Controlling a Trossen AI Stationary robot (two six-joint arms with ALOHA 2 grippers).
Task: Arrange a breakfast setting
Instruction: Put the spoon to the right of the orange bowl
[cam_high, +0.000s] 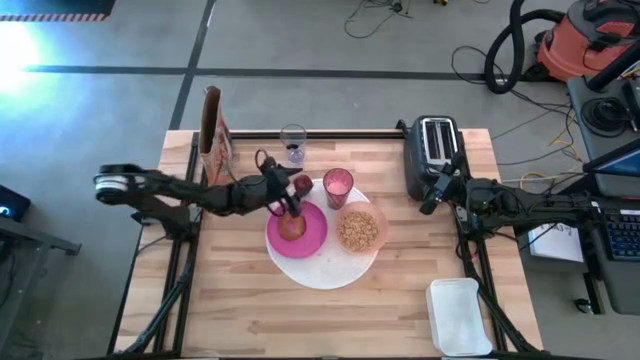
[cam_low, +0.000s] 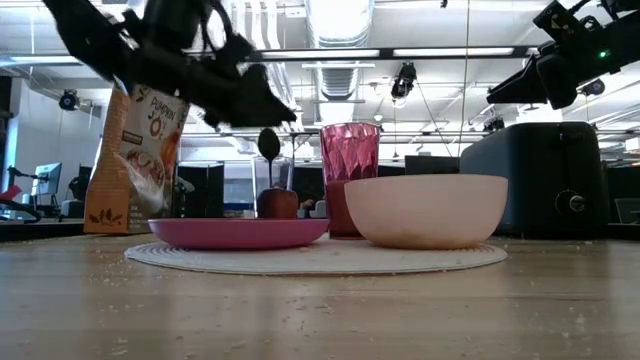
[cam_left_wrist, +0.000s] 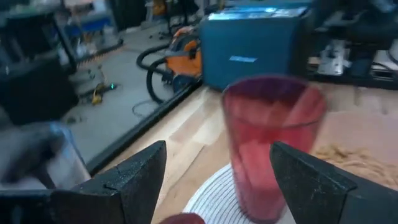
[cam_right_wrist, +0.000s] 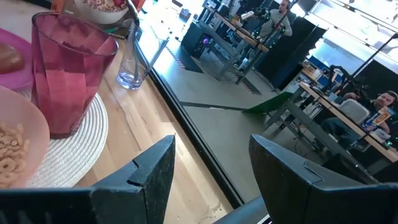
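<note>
A cereal box (cam_high: 212, 132) stands at the table's far-left edge. The left gripper (cam_high: 283, 192), fingers spread and holding nothing, hangs above the magenta plate (cam_high: 312, 240), which carries the round toasted bread (cam_high: 291, 227) and lies on the left part of the big white round disc (cam_high: 322, 273). A clear glass (cam_high: 292, 143) stands beyond the disc. The pink tumbler (cam_high: 338, 187) occupies the disc's far edge; the translucent pink bowl (cam_high: 361, 229), holding cereal, sits at its right. Farther right, the right gripper (cam_high: 436, 192), fingers apart and empty, waits beside the toaster (cam_high: 432, 150). A white container (cam_high: 458, 315) lies near-right.
</note>
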